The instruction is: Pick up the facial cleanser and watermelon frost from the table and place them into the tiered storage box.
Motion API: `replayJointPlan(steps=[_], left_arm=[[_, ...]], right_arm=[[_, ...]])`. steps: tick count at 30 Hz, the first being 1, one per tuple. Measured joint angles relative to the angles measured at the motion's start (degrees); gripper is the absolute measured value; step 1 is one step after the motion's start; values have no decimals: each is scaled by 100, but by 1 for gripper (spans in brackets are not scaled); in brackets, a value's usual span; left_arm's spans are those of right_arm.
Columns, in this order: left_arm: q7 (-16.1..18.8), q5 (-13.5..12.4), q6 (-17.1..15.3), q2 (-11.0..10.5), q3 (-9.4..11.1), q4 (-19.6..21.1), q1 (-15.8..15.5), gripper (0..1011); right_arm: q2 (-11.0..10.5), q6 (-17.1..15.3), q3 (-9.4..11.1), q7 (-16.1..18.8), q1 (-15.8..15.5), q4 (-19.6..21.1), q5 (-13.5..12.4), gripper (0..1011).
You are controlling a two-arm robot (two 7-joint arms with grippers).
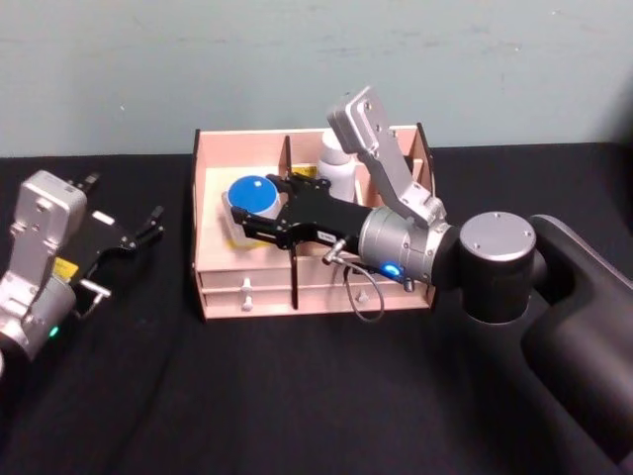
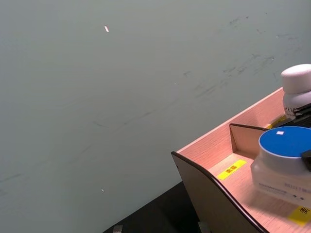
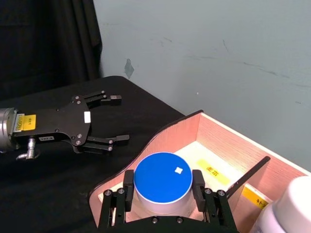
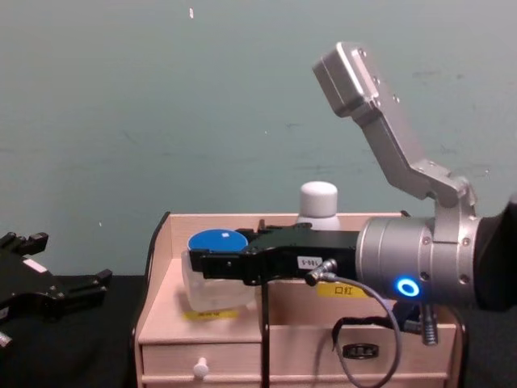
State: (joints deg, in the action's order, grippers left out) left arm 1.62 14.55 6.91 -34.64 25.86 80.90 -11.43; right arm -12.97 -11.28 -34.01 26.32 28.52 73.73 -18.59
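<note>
Nearest to us, the black bench (image 1: pixel 297 396) carries no loose item that we can see. On it stands the tiered storage box (image 1: pixel 223 282), its small drawer facing the robot.

The right gripper (image 1: pixel 259 214) reaches over the front of the box into the left compartment. Its fingers (image 3: pixel 128 184) sit on either side of the blue-lidded jar (image 3: pixel 162 183), closed against its sides; we judge the jar held, not yet released. In the chest view the jar (image 4: pixel 216 271) rests low in the compartment, at or just above the floor; we cannot tell whether it bears weight there.

Farther back, a white-capped bottle (image 1: pixel 336 163) stands upright in the compartment next to the jar, beyond the dark divider (image 1: pixel 290 178). We cannot tell from the labels which item is the facial cleanser and which the watermelon frost.

Status: one item is stowed, and the second is in the box, in the grasp. Remaining, in our judgement: open the fingers and retract clear of the divider.

The left gripper (image 1: pixel 134 233) is parked over the bench, left of the box and apart from it, fingers spread and empty.
</note>
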Motion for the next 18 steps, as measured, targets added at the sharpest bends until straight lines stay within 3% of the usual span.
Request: replayJointPlan(steps=[18], left_arm=[[0, 0, 0, 0, 0, 0, 0, 1001]], right_arm=[[214, 90, -22, 84, 208, -466, 98, 729]])
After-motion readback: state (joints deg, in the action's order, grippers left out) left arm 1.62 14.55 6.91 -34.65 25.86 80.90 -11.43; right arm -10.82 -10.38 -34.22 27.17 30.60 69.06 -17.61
